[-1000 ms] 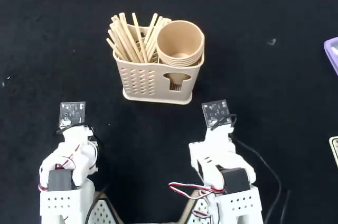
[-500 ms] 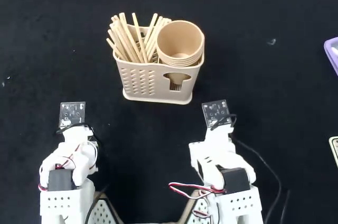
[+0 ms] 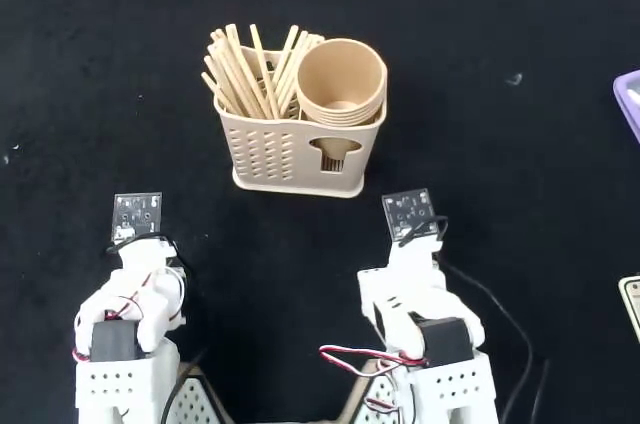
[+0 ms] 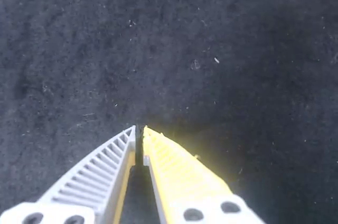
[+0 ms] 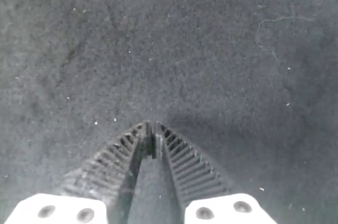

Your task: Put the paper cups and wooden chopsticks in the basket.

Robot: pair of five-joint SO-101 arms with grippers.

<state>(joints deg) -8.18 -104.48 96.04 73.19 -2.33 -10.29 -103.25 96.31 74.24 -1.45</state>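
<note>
Two pairs pressed together, left jaws and right jaws, both empty, over black table (image 4: 222,49).

I see the table (image 3: 520,194) covered by a black cloth. The beige basket (image 3: 290,159) stands on it, just toward 11 o'clock from centre. At 3 o'clock a purple object (image 3: 630,104) sits at the edge. A pale card (image 3: 633,302) lies toward 4 o'clock, and a dark cable (image 3: 505,319) at 5.

The desk (image 3: 520,194) is recorded as black. The basket (image 3: 290,149) is noted beige, patterned with slotted rows. The paper cups (image 3: 341,79) are tan and the chopsticks (image 3: 245,74) pale wood. The left end effector (image 4: 139,130) is seen white and yellow, the right end effector (image 5: 152,128) black and ribbed.
</note>
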